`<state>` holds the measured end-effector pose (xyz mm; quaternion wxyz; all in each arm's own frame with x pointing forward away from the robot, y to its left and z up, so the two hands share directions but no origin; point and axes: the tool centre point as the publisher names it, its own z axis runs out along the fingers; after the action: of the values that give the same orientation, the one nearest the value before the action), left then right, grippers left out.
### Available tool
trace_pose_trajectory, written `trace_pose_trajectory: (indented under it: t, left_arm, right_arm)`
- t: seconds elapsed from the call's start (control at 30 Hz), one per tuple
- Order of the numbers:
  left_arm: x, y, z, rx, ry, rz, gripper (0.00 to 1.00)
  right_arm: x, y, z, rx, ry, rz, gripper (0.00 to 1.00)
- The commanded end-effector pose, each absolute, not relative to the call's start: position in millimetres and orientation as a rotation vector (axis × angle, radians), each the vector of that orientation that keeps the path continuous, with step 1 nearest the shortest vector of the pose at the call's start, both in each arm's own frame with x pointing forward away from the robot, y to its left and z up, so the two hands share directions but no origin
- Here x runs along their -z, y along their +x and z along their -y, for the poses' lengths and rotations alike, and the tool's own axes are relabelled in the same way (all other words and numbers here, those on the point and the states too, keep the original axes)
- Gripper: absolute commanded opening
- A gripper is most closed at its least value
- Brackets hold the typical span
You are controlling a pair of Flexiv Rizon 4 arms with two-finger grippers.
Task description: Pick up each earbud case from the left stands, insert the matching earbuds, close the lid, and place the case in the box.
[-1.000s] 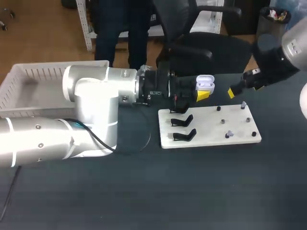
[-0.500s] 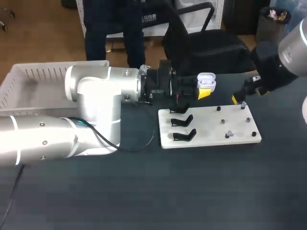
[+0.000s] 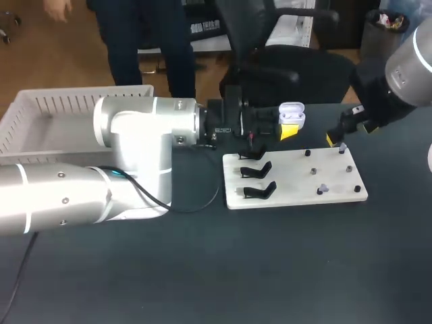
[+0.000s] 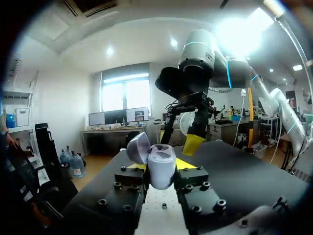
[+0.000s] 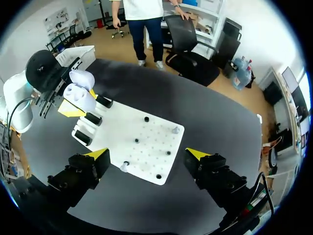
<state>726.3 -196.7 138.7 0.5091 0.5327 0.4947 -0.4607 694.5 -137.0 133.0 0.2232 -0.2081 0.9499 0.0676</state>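
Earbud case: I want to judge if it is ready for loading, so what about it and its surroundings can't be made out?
Inside of the earbud case: left wrist view, seen side-on, sockets unclear; head view, too small.
Left fingers: left wrist view, mostly behind the case.
Earbuds: head view, too small to tell apart.
Box: head view, the left arm covers part of it.

— The box (image 3: 47,108), whole?
— No; the left arm (image 3: 135,145) hides its near wall; the left edge cuts it.
— The earbud case (image 3: 291,116)?
— Inside unseen; pale bits (image 3: 323,189) on the board (image 3: 290,177) too small to name.
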Motion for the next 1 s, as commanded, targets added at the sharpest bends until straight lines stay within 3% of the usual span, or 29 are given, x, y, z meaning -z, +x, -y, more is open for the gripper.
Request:
trace_pose_trajectory:
  t: [0.03, 1.0]
  left_arm:
    - [-138.1, 724.4, 195.0, 1.095, 1.272, -1.2, 0.0]
    - [-127.5, 730.6, 179.9, 1.079, 1.243, -1.255, 0.0]
  right_arm:
    - [-129.4, 691.6, 136.3, -0.129, -0.56, -2.623, 1.0]
    - [-112.0, 705.4, 147.0, -0.02, -0.607, -2.708, 1.0]
